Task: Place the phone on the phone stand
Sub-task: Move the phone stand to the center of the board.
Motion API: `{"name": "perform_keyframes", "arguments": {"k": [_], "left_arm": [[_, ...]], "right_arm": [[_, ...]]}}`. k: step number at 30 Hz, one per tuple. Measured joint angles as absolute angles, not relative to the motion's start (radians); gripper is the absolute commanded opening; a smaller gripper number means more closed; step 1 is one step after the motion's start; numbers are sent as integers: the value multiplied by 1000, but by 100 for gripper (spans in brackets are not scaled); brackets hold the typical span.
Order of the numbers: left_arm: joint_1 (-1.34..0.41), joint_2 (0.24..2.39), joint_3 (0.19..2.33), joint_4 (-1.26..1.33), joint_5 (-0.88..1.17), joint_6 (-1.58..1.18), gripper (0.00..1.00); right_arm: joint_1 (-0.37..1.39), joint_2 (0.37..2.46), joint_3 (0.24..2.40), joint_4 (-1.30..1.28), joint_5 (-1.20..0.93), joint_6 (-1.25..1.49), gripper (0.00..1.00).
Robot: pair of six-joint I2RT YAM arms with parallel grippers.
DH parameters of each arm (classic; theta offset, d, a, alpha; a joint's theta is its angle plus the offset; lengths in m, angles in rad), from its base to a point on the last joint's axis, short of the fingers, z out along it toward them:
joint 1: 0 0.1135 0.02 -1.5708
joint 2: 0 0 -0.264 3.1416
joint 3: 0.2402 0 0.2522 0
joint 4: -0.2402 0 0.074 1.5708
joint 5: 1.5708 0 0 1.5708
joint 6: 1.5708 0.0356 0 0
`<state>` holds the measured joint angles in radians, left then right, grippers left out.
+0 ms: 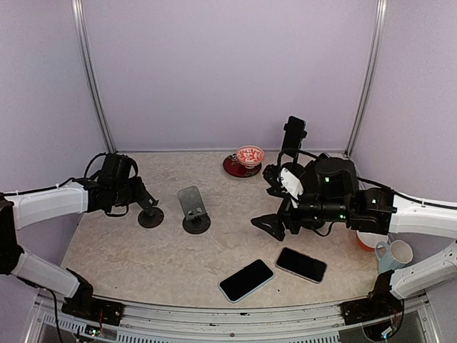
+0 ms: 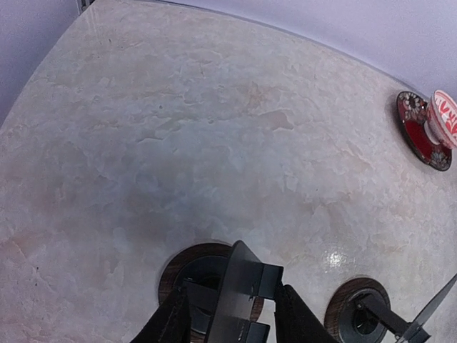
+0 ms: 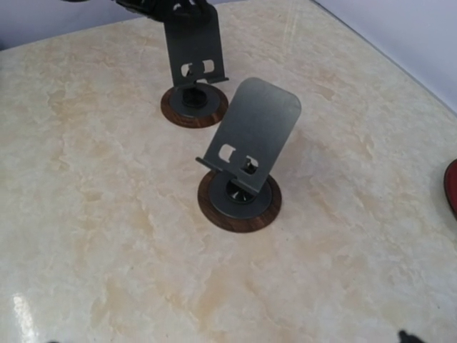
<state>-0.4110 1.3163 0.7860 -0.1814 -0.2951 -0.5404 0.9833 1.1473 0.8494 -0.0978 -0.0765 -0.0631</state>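
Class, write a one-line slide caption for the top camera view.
Left hand straddles one phone stand; open right hand hovers near two phones lying flat on the table.

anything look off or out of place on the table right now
Nothing spilled or damaged. One odd thing: the left pincer straddles the back plate of the left stand, not a phone; whether it clamps is unclear. The middle stand is empty, while the left phone and right phone lie flat, skewed, near the front edge.

High rear view over the whole table (image 1: 143, 250); close wrist views, both on the phone stands (image 3: 246, 153)
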Motion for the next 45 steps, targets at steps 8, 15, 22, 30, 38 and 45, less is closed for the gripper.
{"name": "perform_keyframes", "arguments": {"k": [8,15,22,30,38,45], "left_arm": [[-381,1350,805,-193,-240,-513,0],[-366,1401,876,-188,-169,-411,0],[-357,1461,954,-190,-199,-247,0],[-224,1509,1040,-141,37,12,4],[-114,1629,1137,-97,306,196,0],[-115,1753,1288,-140,389,275,5]], "right_arm": [[979,1147,832,-81,-94,-63,100],[978,1138,810,-56,-103,-63,100],[978,1138,793,-40,-121,-62,100],[978,1141,773,-17,-139,-60,100],[976,1151,755,5,-147,-59,100],[975,1164,743,28,-151,-58,100]]}}
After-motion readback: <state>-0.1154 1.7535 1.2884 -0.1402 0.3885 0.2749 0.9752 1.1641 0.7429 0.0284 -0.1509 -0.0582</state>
